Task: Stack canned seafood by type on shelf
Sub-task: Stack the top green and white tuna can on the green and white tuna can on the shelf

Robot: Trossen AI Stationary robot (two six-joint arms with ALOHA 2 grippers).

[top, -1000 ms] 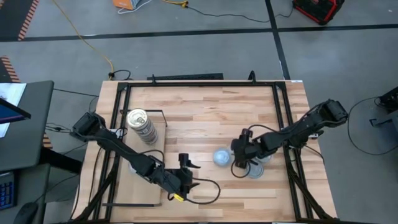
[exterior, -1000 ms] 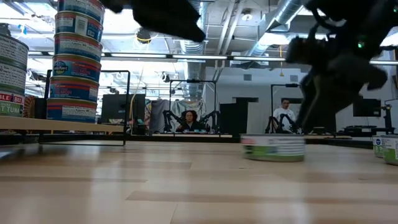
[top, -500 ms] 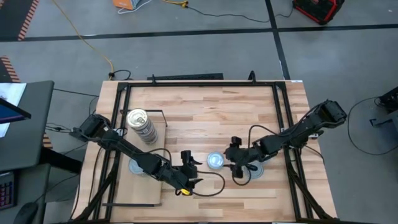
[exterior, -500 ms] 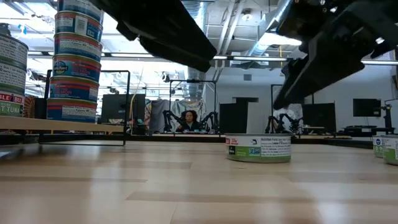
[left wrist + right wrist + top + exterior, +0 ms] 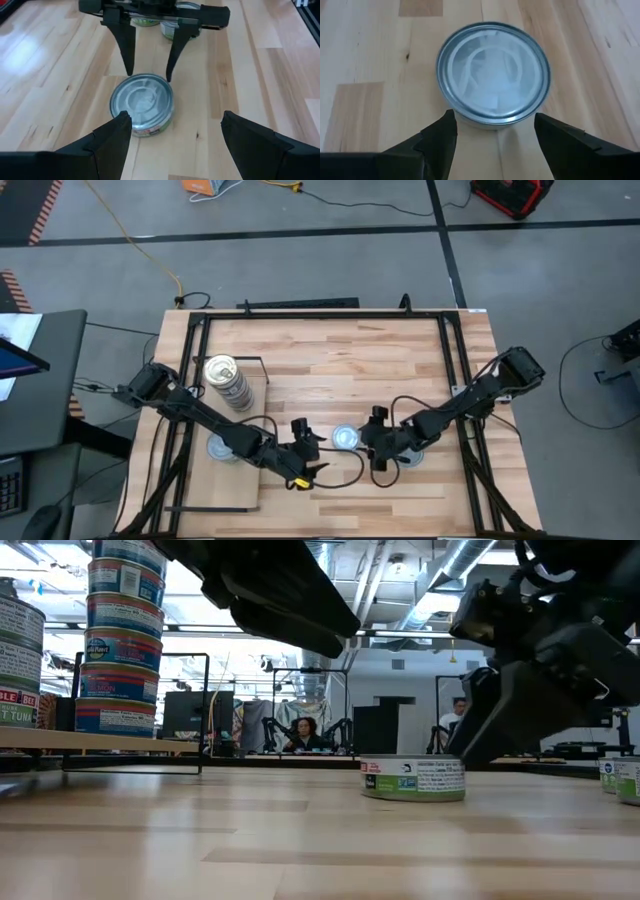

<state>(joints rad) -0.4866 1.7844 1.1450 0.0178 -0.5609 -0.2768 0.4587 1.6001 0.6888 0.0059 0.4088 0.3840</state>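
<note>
A pale silver-topped tin (image 5: pixel 345 437) stands flat on the tabletop between my two grippers, also seen as tin (image 5: pixel 142 105), tin (image 5: pixel 492 72) and tin (image 5: pixel 413 778). My left gripper (image 5: pixel 306 452) is open just left of it, with the tin toward one finger in its wrist view. My right gripper (image 5: pixel 374 446) is open at the tin's right rim. On the shelf (image 5: pixel 240 490) stand a tall gold-topped stack (image 5: pixel 226 378) and a short stack of pale tins (image 5: pixel 220 448).
More tins (image 5: pixel 415 456) lie under my right arm, also seen as tins (image 5: pixel 625 780). Black frame rails (image 5: pixel 455 380) run around the tabletop. A cable loops near my left gripper. People (image 5: pixel 305 730) sit in the room behind the table.
The lone tin moved a little toward the table's left and near edge in the first half second, then stayed put. My right gripper followed it leftward, rose, then came down behind it. My left gripper barely moved.
</note>
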